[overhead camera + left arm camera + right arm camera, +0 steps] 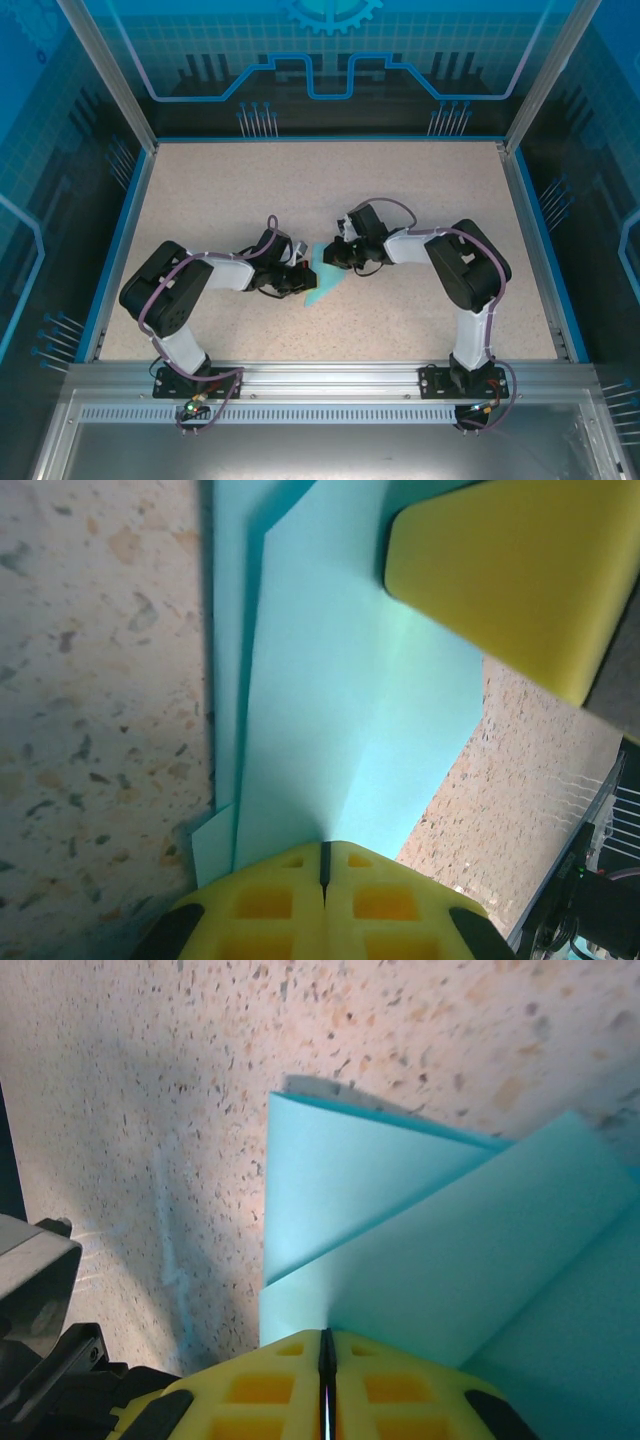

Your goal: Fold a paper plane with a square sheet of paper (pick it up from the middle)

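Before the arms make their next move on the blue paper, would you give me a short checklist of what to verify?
1. Left gripper shut on the folded paper: ok, the paper comes out of its closed jaws.
2. Right gripper shut on the folded paper: no, its jaws are slightly open.
3. Folds in place: ok, overlapping layers with sharp edges show.
4. Gap between the two grippers: cannot tell; they sit very close together in the top view.
5. Folded paper lying flat on the table: cannot tell whether it rests or is lifted.
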You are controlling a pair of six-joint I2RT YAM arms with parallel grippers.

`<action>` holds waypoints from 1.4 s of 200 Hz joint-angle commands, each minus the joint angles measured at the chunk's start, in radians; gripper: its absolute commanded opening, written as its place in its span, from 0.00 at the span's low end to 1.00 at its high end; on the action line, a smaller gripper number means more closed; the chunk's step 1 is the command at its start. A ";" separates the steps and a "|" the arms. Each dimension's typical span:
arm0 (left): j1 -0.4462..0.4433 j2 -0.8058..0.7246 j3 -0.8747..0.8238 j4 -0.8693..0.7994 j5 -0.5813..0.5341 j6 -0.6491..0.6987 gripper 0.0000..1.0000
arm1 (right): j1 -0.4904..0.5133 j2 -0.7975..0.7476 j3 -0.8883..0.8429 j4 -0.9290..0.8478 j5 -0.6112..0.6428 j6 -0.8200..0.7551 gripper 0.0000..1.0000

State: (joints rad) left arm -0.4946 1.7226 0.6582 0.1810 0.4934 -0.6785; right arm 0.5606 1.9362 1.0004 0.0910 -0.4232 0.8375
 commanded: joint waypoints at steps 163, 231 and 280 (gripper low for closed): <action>0.000 0.078 -0.062 -0.165 -0.155 0.051 0.00 | -0.047 0.062 0.084 -0.120 0.063 -0.038 0.11; -0.001 0.075 -0.067 -0.166 -0.154 0.055 0.00 | -0.060 0.046 0.081 -0.099 0.048 -0.012 0.12; -0.001 0.071 -0.064 -0.168 -0.153 0.055 0.00 | -0.079 0.063 0.120 -0.129 0.066 -0.036 0.12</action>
State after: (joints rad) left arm -0.4946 1.7233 0.6571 0.1818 0.4934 -0.6712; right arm 0.5133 1.9808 1.0878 0.0006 -0.3939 0.8211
